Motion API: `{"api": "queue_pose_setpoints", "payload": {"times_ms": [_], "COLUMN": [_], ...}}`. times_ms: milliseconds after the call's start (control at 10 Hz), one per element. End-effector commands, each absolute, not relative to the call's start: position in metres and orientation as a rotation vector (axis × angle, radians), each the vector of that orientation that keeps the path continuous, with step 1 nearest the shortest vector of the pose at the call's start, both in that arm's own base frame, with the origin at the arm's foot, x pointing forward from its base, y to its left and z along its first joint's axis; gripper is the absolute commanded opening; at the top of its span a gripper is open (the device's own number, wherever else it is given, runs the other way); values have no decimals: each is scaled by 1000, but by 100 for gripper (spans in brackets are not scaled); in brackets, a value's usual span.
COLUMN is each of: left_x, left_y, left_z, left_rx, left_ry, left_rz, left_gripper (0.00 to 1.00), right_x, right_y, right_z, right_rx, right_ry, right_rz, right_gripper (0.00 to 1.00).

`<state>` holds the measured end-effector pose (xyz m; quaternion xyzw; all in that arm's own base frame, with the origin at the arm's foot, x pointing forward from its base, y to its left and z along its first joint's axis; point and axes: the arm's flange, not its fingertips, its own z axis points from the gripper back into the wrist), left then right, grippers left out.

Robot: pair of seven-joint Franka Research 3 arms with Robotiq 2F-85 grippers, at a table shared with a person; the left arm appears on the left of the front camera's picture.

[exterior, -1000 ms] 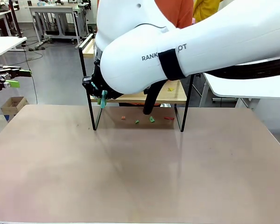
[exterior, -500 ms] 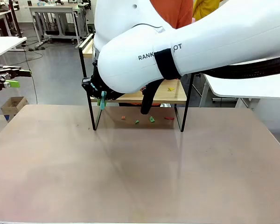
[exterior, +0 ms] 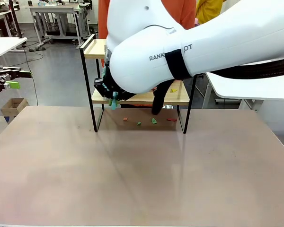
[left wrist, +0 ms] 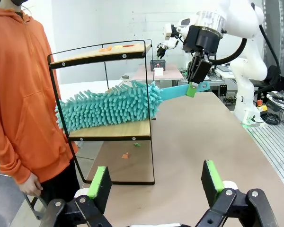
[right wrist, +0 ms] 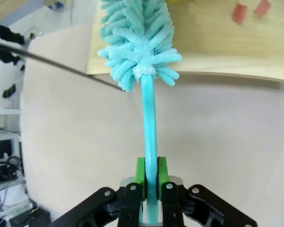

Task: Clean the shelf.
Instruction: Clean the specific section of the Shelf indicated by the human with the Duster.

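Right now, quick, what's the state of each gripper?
Left gripper: open, holding nothing.
Right gripper: shut on the teal duster, by its handle.

Beige table (exterior: 132, 179) carries a black-framed two-tier wooden shelf (left wrist: 111, 130). Small red and green scraps (exterior: 153, 121) lie on the table, low beside the right end effector (right wrist: 150, 170). Teal fluffy duster (left wrist: 109, 106) across lower board.

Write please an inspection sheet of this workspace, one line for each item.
Surface: beige table, scraps lying under the shelf.
Job's things: shelf upright; duster head over its lower board; more scraps on the top board.
Clutter: box on the floor, left of the table.
Grippers: right gripper shut on the duster handle; left gripper open, holding nothing.
Cables: black cable along the right arm.
Surroundings: person in orange beside the shelf; benches behind.
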<state>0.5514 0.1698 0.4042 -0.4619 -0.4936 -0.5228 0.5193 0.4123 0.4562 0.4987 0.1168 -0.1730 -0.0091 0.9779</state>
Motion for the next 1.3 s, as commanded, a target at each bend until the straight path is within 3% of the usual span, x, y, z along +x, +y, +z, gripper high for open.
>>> {"api": "queue_pose_setpoints", "payload": {"times_ms": [0, 900, 1200], "left_x": [549, 549, 549], "left_y": [167, 167, 167], "left_z": [407, 407, 407], "left_rx": [-1103, -1103, -1103], "left_ry": [-1180, -1180, -1180], "left_rz": [-1258, -1258, -1258], "left_gripper": [100, 100, 100], "right_x": [396, 393, 400], "right_y": [425, 246, 261], "right_z": [489, 486, 484], "right_rx": [221, -14, 3], "right_ry": [-365, -326, -342], "right_rz": [-92, -286, -288], "right_gripper": [13, 13, 13]}}
